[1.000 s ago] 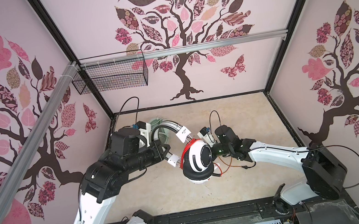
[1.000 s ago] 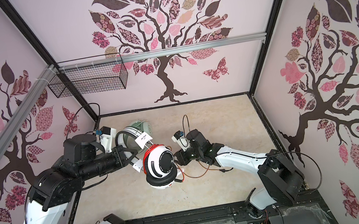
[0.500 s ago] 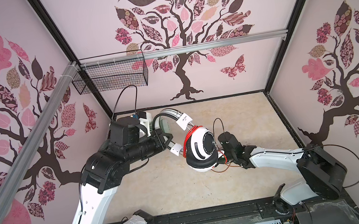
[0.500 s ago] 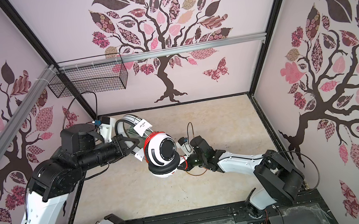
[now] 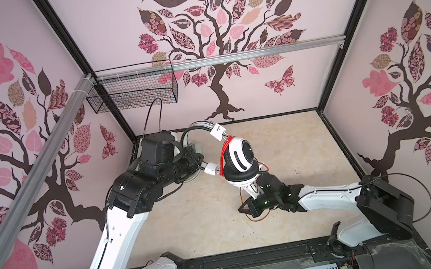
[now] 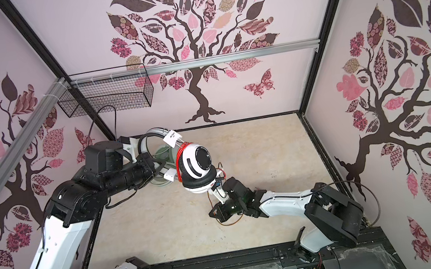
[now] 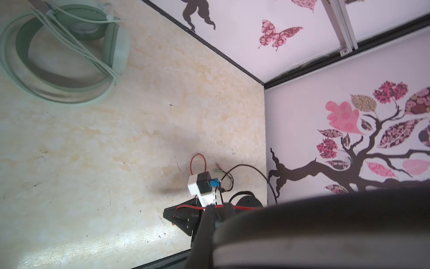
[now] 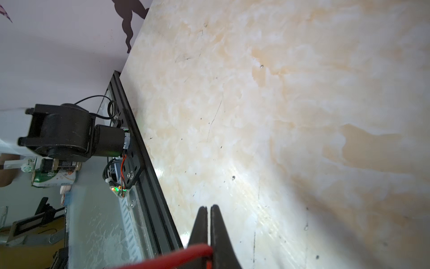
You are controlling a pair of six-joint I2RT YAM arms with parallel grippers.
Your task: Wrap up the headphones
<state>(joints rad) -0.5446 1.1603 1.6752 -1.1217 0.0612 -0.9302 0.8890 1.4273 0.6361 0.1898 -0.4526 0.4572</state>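
Right fingers point(image 8: 217, 233): pressed together, pinching the red cable point(image 8: 174, 255) near their base. They sit low over the worktop point(image 5: 193, 225), near its front edge. A slack loop of the cable lies on the worktop beside them.

Left fingers point(image 7: 206, 228): closed on the white headphones point(image 5: 240, 156), holding them raised above the middle of the worktop. The exact grip point is hidden behind the dark ear cushion. Red cable turns run over the upper ear cup and cross the fingertips in the left wrist view. The headband arches back toward the rear wall and carries a white tag.

Green headphones point(image 7: 117, 49): flat on the worktop at the rear left, their pale cable laid across the headband. In both top views the left arm largely hides them.

Wire basket point(image 5: 133, 95): hung on the rail at the rear left corner, well apart from both pairs; neither lies in it.
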